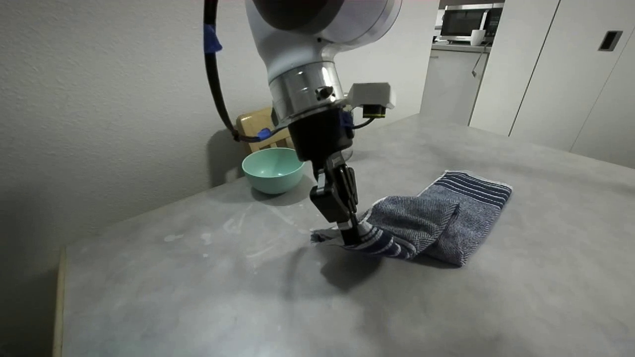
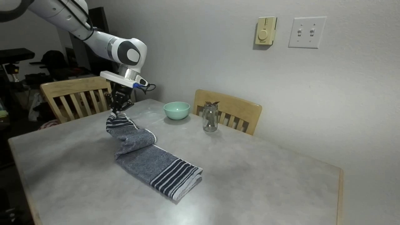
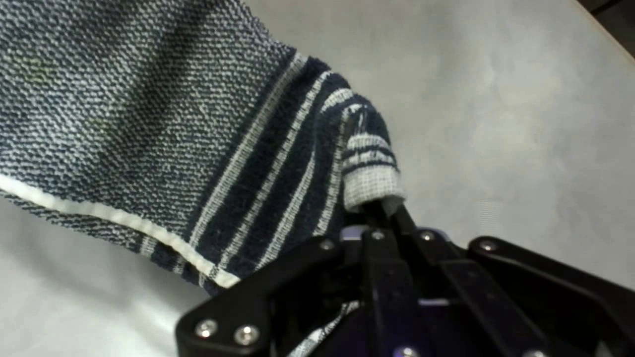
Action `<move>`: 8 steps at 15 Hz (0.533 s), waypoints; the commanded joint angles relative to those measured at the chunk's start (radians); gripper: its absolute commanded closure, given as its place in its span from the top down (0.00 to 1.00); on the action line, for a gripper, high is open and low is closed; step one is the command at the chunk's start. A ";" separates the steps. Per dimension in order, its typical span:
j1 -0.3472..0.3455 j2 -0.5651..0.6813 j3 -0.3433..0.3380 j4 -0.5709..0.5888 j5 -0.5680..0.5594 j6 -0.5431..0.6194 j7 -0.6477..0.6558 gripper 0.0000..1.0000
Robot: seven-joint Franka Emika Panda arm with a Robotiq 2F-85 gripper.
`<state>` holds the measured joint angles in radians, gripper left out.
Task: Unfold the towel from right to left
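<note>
The towel point(image 1: 466, 218) is blue-grey with white and dark stripes at its short ends. In an exterior view point(image 2: 145, 161) it runs diagonally over the table, its near striped end flat and layered, its middle bunched in a fold. My gripper point(image 1: 351, 237) is shut on the striped far end and holds it slightly raised, with a shadow below in an exterior view. In the wrist view, the gripper point(image 3: 386, 210) pinches the towel's white edge point(image 3: 372, 186) between its fingertips. The fingertips themselves are partly hidden by the cloth. The towel's terry part point(image 3: 139, 109) spreads to the upper left there.
A teal bowl point(image 2: 177, 110) stands near the wall, behind the gripper. A glass jar with forks point(image 2: 210, 118) stands farther along the wall side of the grey table point(image 2: 265, 187). Wooden chairs point(image 2: 78, 93) stand at the table's edges.
</note>
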<state>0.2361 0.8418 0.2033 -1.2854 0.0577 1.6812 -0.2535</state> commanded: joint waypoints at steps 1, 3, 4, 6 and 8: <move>0.030 0.040 0.014 0.067 -0.005 -0.033 0.013 0.01; 0.052 0.047 0.018 0.080 -0.007 -0.020 0.018 0.01; 0.061 0.049 0.020 0.088 -0.003 -0.018 0.026 0.01; 0.076 0.046 0.025 0.089 -0.003 0.022 0.028 0.01; 0.083 0.044 0.030 0.100 0.010 0.046 0.042 0.01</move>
<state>0.3152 0.8749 0.2211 -1.2178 0.0581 1.6996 -0.2376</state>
